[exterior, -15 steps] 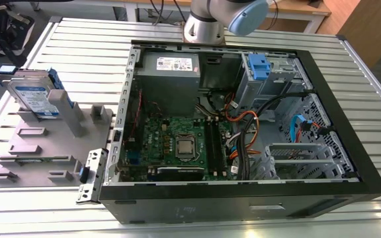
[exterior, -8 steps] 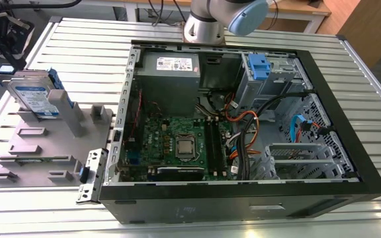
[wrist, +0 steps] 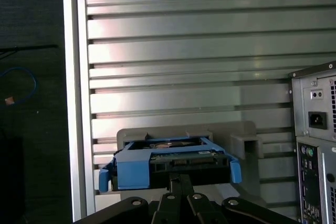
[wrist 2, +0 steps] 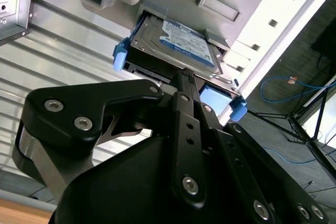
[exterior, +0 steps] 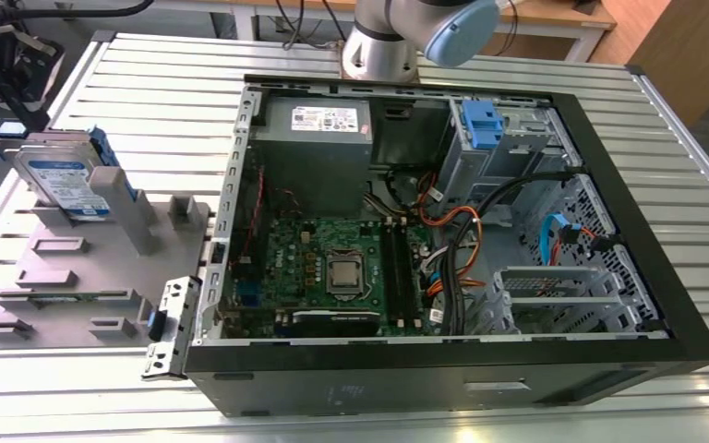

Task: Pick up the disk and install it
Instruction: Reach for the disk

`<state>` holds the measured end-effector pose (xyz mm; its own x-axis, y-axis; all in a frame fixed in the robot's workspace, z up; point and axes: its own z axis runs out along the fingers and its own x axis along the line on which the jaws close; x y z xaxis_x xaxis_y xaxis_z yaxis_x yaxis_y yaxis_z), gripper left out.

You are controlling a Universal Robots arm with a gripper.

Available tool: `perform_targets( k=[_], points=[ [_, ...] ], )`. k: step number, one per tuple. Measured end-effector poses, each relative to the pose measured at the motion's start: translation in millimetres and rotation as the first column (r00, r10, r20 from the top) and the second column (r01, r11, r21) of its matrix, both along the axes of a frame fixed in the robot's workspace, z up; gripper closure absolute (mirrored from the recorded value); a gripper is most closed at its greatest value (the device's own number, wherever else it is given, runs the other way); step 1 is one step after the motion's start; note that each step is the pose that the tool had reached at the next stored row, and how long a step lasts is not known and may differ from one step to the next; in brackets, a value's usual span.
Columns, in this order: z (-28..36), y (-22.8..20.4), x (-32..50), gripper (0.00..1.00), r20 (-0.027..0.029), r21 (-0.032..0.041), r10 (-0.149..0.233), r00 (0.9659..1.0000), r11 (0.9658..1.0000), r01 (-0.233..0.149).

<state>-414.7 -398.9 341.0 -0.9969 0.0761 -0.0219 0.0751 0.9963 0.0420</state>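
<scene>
The disk (exterior: 66,180) is a silver-grey drive with a white-and-blue label and blue side rails. It stands upright in a slot of the grey holder (exterior: 84,277) at the exterior view's left, beside the open computer case (exterior: 650,268). Both wrist views show the disk (wrist 2: 181,40) (wrist: 168,161) just beyond my black gripper (wrist 2: 184,80) (wrist: 176,178). The two fingers lie together, shut, with nothing between them. They point at the disk's blue-railed edge. Whether they touch it I cannot tell.
Inside the case are a green motherboard (exterior: 330,268), a grey power-supply box (exterior: 318,125), loose cables (exterior: 478,221) and a drive cage with a tall blue clip (exterior: 484,125). The slatted metal table (exterior: 145,83) ends close to the holder; the floor beyond holds cables (wrist 2: 283,85).
</scene>
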Motion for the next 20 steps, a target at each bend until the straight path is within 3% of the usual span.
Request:
perform_targets(
  k=[13,20],
  points=[
    [-6.2,0.0,-3.0,0.89,-0.0004,-0.0009,0.0,1.0,1.0,0.0],
    [-6.3,0.0,-3.1,0.89,-0.0005,-0.0021,0.0,1.0,1.0,0.0]
  ],
)
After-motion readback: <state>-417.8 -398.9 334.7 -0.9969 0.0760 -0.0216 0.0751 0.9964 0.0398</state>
